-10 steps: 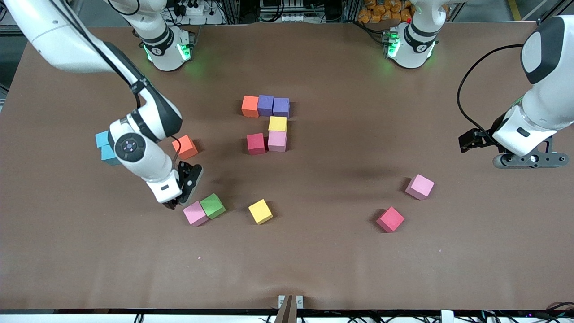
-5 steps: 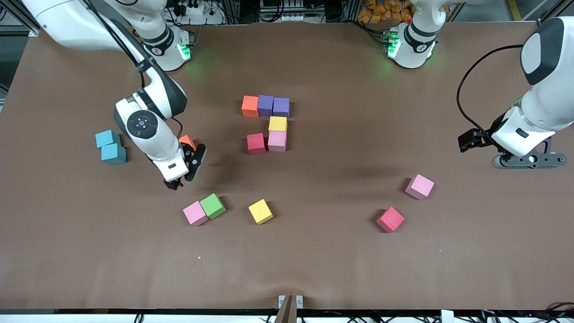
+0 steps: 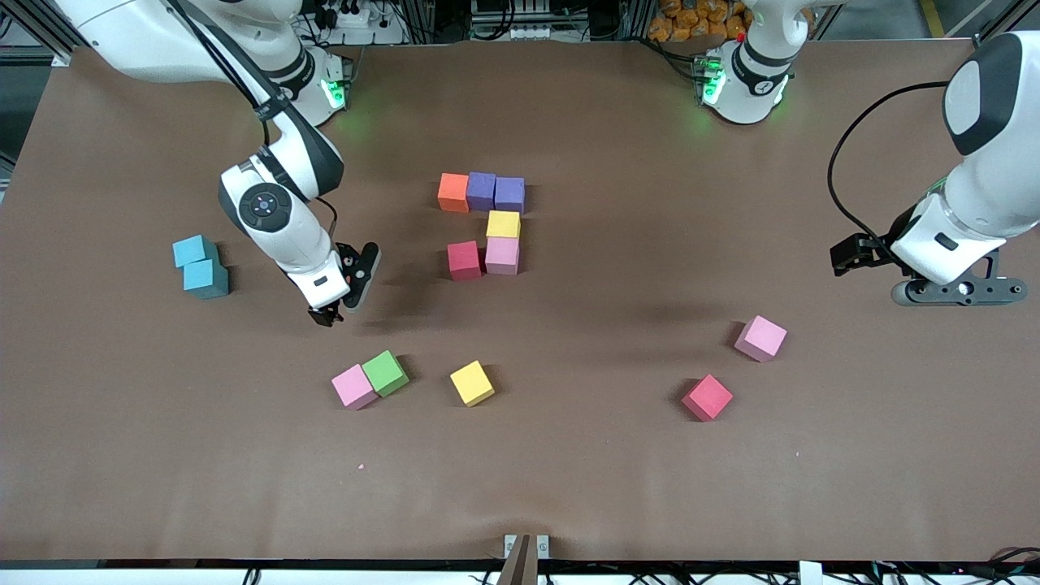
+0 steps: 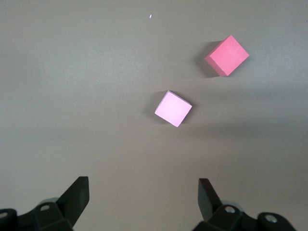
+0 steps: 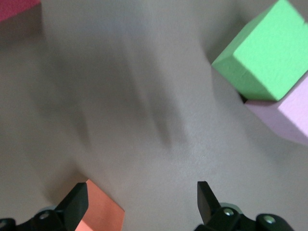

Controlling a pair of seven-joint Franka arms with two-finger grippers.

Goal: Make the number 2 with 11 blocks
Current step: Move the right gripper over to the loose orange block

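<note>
Over the loose matte orange foam cube [image 5: 101, 214], at ten o'clock from the green foam cube [image 3: 385, 373], the right gripper [image 3: 335, 302] has moved across empty with fingers spread, while the waiting left gripper [image 3: 959, 290] hangs equally wide apart.

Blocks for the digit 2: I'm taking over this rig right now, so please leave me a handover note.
Right gripper: jaws open, empty, just above the loose orange block.
Left gripper: jaws open, empty, waiting at its own end of the table.
Done: six set edge to edge: placed orange block, purple pair, placed yellow block, placed pink block, placed crimson block.
Left: five places. Also loose: touching pink block and green block, yellow block, lone pink block, crimson block.
</note>
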